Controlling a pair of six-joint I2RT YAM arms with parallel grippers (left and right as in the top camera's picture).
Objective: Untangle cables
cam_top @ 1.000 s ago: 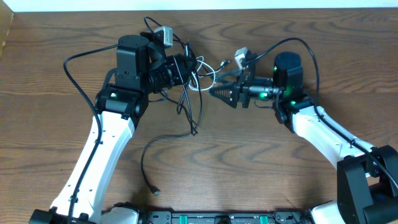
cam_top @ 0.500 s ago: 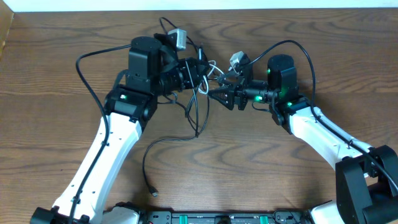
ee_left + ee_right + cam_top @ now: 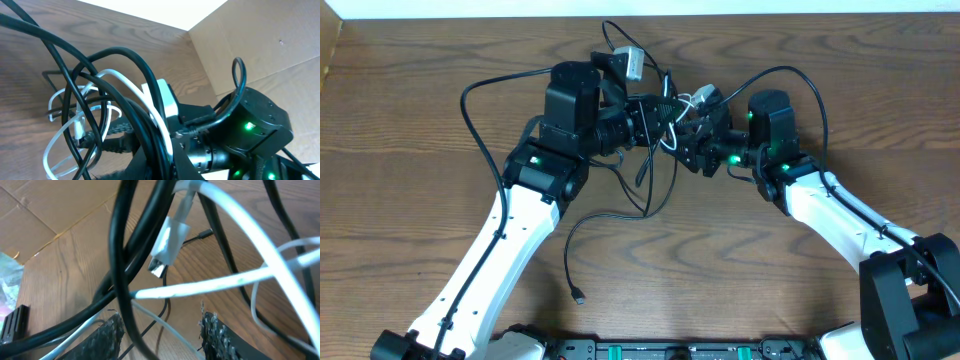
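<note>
While part-open, fingers (image 3: 108, 336) perhaps astride cables (image 3: 120, 255).

White links (image 3: 490, 250), black joints (image 3: 570, 95) — green lights (image 3: 533, 160)

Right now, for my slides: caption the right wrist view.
White plug-ended cable and black cables cross between open fingers of right end effector.

A robotics lab test station is suggested. A white-and-black left arm (image 3: 500, 240) and right arm (image 3: 830, 210) are mounted at the near edge of a bare wood-grain counter (image 3: 400, 150), beside a black rail (image 3: 660, 350) with green fittings. The counter is bordered by plain cardboard panels (image 3: 260, 40).
</note>
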